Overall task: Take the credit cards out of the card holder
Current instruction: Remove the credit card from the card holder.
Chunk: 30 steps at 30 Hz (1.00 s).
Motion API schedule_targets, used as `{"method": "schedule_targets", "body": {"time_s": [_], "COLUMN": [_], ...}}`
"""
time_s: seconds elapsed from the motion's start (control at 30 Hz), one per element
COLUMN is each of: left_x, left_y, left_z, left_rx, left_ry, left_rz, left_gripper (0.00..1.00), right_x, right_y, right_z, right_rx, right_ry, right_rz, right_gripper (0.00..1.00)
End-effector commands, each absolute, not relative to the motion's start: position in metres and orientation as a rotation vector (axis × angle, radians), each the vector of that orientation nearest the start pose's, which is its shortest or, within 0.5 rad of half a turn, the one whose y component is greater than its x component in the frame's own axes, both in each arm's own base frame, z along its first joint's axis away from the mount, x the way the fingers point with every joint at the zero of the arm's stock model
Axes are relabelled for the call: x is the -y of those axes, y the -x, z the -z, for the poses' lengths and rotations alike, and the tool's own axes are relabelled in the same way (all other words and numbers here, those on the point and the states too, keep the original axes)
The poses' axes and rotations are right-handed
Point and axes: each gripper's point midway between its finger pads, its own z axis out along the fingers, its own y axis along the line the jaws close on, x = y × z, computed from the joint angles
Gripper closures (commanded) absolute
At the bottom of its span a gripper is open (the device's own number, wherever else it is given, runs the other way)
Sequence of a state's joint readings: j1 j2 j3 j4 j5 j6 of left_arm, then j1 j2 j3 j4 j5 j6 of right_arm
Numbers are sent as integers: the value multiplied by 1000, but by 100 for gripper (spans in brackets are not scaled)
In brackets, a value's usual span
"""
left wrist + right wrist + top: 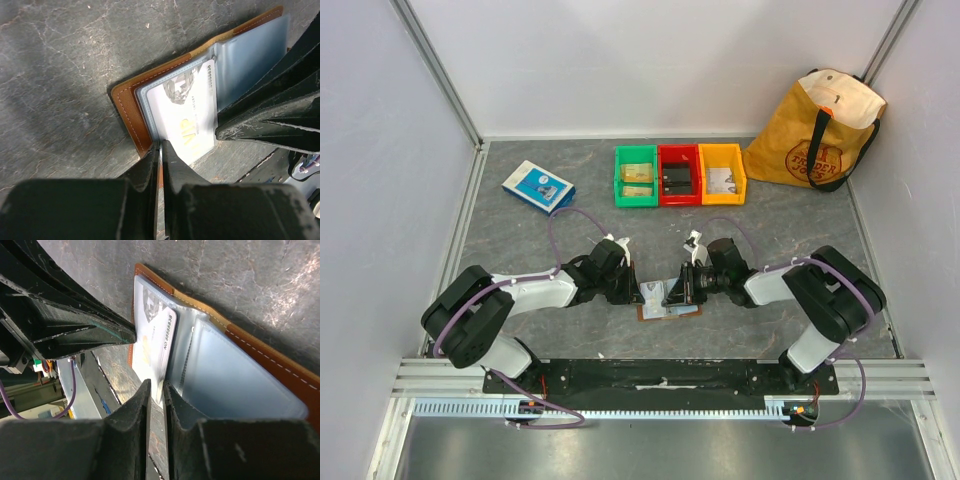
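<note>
Card holder (129,112): lies open on the desk (770,230), pale blue-grey inner faces up, brown leather rim showing around them. Position: close to the near edge, about mid-width, between the two tools.

Credit card (182,112): one visible. Pale face, gold lettering, and a printed number along one long edge. It sits part-way out of a clear sleeve on the holder's left half. The rest of the card is under the sleeve. The sleeve on the other half shows no card that I can make out.

Left tool (160,150): jaws almost fully closed, pinching the holder's left edge. A thin strip of brown leather shows in the slit between the fingers.

Right tool (156,389): jaws a narrow gap apart, wider than the card is thick. The card's exposed edge sits at the mouth of that gap. No firm pinch is visible, and I cannot tell whether either finger touches the card. Seen from the left wrist, the tip of this tool lies against the card's free long edge.

Both arms reach inward, and the tools meet nearly tip to tip over the holder.

Other items:
- Green bin (636,176), red bin (679,174) and yellow bin (722,172) stand side by side toward the far edge, centre. Contents too small to identify.
- Blue-and-white flat box (538,185) lies toward the far-left corner.
- Mustard tote bag (815,135) stands in the far-right corner.
</note>
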<state>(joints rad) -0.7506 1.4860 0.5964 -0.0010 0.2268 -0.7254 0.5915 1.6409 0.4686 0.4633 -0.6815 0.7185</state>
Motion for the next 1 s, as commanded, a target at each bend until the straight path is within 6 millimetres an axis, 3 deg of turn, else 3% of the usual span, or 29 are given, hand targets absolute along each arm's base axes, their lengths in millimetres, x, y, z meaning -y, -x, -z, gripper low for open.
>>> {"method": "schedule_targets", "body": {"time_s": [0.0,0.13,0.53,0.97], "left_x": [258,256,248,244], "left_y": [-176,-176,-174,-182], "left_z": [4,5,11,-1], "left_rx": [-2743,-2743,-2759,-2715], "left_ry": [-132,-128,-120,-124], "left_rz": [770,759,710,674], "left_gripper": [91,92,92,88], "right_x": [-295,-292,-263,-262], "right_y": [-199,-196,-197,-198], "right_z": [-30,-26,-21,-25], "right_rx": [-2438,-2448,-2503,-2507], "right_ry": [272,269,258,290], "right_rz": [-1430,-1425,-1316,-1291], "right_gripper": [79,100,100,100]}}
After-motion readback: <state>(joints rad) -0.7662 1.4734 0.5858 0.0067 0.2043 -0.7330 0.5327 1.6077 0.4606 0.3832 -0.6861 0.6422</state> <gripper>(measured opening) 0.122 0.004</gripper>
